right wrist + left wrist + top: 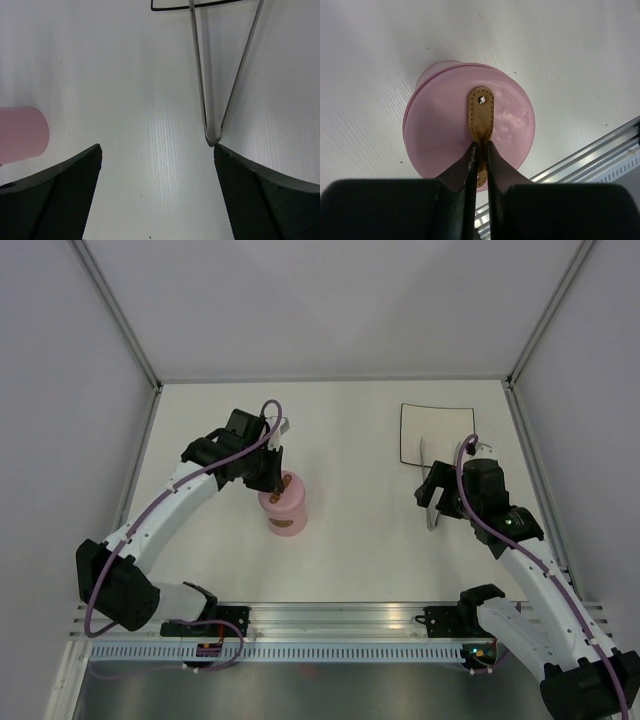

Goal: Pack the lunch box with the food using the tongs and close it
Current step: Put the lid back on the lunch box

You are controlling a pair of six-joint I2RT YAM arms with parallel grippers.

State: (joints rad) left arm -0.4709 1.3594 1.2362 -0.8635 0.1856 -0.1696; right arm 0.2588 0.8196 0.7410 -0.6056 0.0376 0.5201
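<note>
The pink lunch box (286,512) stands left of the table's middle. Its flat pink lid (440,125) covers the tub's mouth. My left gripper (480,146) is over the lid and shut on its brown bar handle (480,112). The slim metal tongs (212,135) lie on the table, joined end toward me and arms reaching to the plate. My right gripper (157,146) hovers open well above the table with nothing between its fingers. Its right finger (260,190) sits beside the tongs' joined end. The tub's side (22,134) shows at the left of the right wrist view. The food is out of view.
A white square plate with a dark edge (436,418) lies at the back right, with nothing showing on it and the tongs' (432,520) tips at its near edge. An aluminium rail (330,620) runs along the near table edge. Walls close in the left, right and back.
</note>
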